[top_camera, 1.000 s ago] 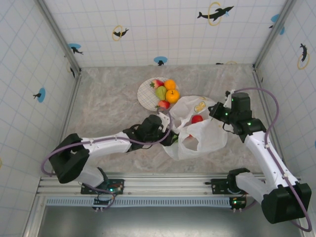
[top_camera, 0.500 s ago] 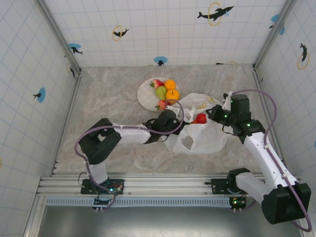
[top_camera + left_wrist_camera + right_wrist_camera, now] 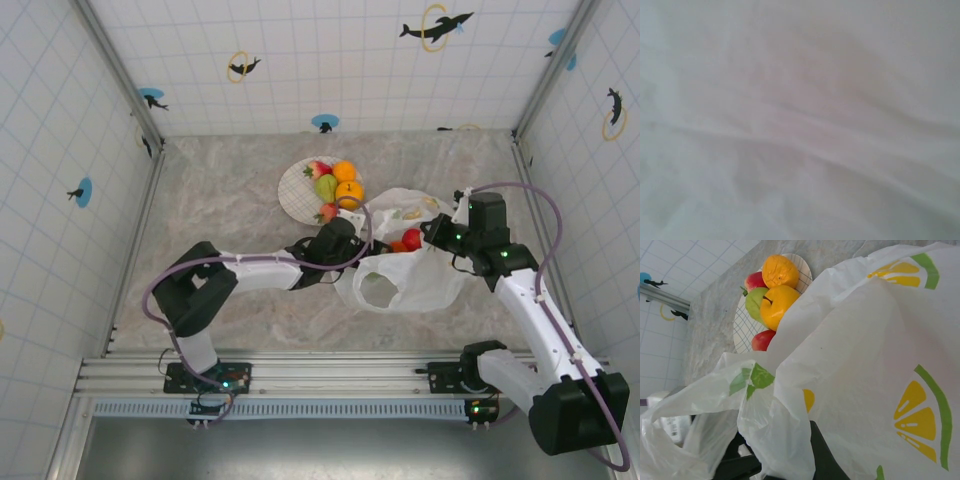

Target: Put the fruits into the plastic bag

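Top external view showed us a red fruit [image 3: 411,239] inside the plastic bag [image 3: 420,285] on the desk [image 3: 220,200], with five fruits [image 3: 340,185] waiting on the plate [image 3: 292,195]. Our right tool [image 3: 436,235] clamped the bag's rim; whether the left tool [image 3: 348,252] stood apart, we couldn't tell.

1 plate [image 3: 295,195] with 2 oranges [image 3: 348,193], 1 pear [image 3: 325,186], 2 red fruits [image 3: 328,212]; 1 bag [image 3: 420,285]

A round white plate [image 3: 293,190] with a thin grid pattern sat toward the back of the grey marbled worktop [image 3: 215,205], near its middle. White tiled walls [image 3: 330,60] closed in three sides, dotted with dolphin stickers [image 3: 436,25] ringed in yellow or set on blue. A metal rail [image 3: 330,375] ran along the near edge.
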{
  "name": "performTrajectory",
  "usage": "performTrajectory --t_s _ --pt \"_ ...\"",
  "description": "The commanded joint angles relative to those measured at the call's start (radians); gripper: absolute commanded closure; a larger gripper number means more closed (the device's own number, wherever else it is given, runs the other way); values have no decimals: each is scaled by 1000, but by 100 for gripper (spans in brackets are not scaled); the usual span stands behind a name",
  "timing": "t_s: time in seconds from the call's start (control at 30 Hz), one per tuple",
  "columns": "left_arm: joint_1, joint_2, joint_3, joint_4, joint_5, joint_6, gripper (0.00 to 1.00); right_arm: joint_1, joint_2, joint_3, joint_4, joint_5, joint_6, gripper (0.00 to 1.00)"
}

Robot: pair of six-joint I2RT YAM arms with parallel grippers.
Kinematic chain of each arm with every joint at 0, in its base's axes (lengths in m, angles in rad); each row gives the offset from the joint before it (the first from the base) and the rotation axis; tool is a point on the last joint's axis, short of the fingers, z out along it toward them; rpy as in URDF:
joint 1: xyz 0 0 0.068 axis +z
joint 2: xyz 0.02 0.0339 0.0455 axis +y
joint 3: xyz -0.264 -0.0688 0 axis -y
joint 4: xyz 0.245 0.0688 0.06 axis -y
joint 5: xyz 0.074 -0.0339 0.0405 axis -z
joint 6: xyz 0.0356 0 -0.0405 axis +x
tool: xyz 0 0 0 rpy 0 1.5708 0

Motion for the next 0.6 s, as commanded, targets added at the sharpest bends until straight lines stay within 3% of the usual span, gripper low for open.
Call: performTrajectory --t_s 0.0,0.33,0.57 --pt "18 -78 -37 -32 22 57 16 -11 -12 -7 -11 8 -21 100" --pt "35 -360 -196 -339 22 224 18 -47 -4 -2 -25 10 -42 100" --pt "75 -513 -320 -426 -74 142 17 -48 14 -13 10 0 -26 100"
